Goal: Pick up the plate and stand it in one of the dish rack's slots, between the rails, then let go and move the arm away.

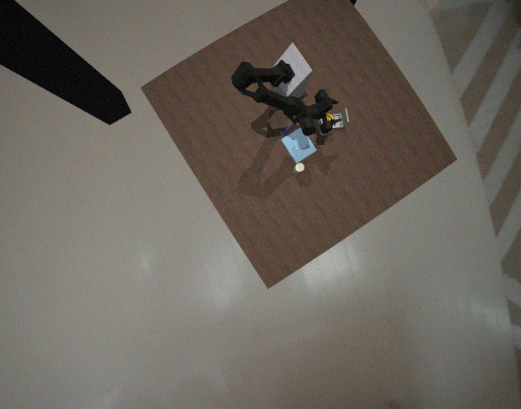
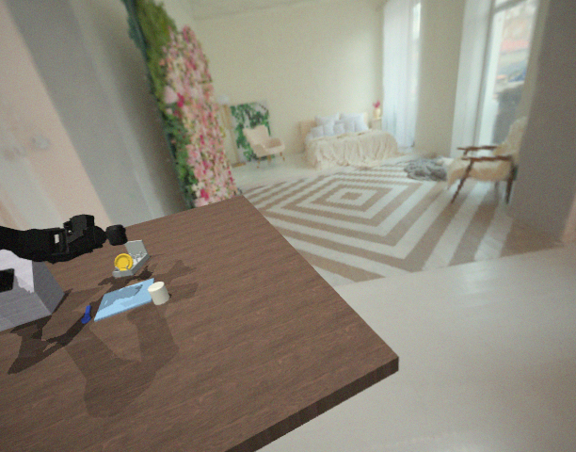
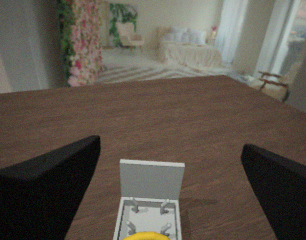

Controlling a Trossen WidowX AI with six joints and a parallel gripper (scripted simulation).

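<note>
The yellow plate [image 1: 329, 117] [image 2: 123, 262] [image 3: 147, 236] stands on edge in the small grey dish rack [image 1: 347, 115] [image 2: 136, 249] [image 3: 151, 180], at the end away from the rack's tall back panel. In the wrist view only its top rim shows at the bottom edge, in front of several short rack pegs. Which rails it sits between, and how far it leans, I cannot tell. My gripper [image 1: 337, 111] [image 3: 171, 147] is open and empty, its fingers wide apart. It is above the rack and plate, clear of both in the exterior view.
A light blue board [image 1: 298, 156] [image 2: 108, 309] lies near the rack, with a cream cylinder [image 1: 300, 167] [image 2: 158, 293] at its corner. A small blue object [image 1: 285, 129] [image 2: 86, 314] lies at its other side. A large pale grey block [image 1: 302, 68] [image 2: 16, 306] stands beside the arm.
</note>
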